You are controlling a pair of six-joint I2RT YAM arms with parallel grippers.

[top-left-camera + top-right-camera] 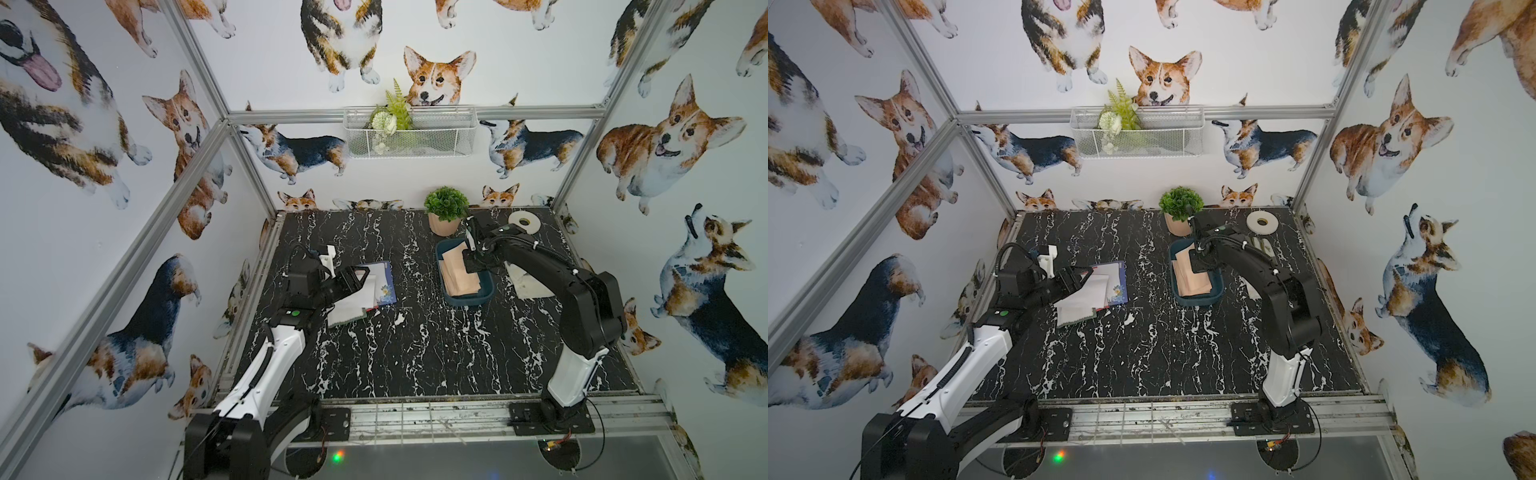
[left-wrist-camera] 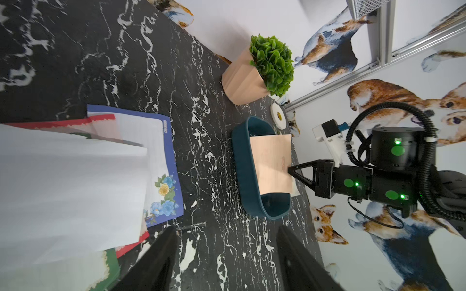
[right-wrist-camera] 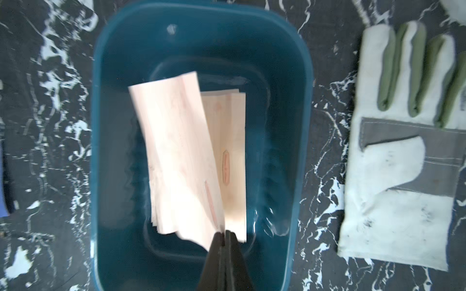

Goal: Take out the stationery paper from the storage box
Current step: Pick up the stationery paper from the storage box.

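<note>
Black marbled counter (image 1: 415,353), corgi-print walls. Right tool (image 3: 224,235) is pinched closed on a corner of the top peach stationery paper (image 3: 176,151), which sits askew inside the storage box (image 3: 290,126) with more sheets beneath. Red stamp (image 3: 225,167) on a lower sheet is illegible. Left tool (image 2: 225,228) is wide and empty, near the bordered sheets (image 2: 156,161) on the counter; their corner label is unreadable.

Black marbled bench (image 1: 415,353) fills the lower middle of both top views. Left of centre, stationery paper (image 1: 376,286) lies fanned out. Right of centre sits the storage box (image 1: 465,302), work glove (image 1: 530,286) just beside it. Potted plant (image 1: 445,210) and tape roll (image 1: 524,222) line the upper edge.
</note>
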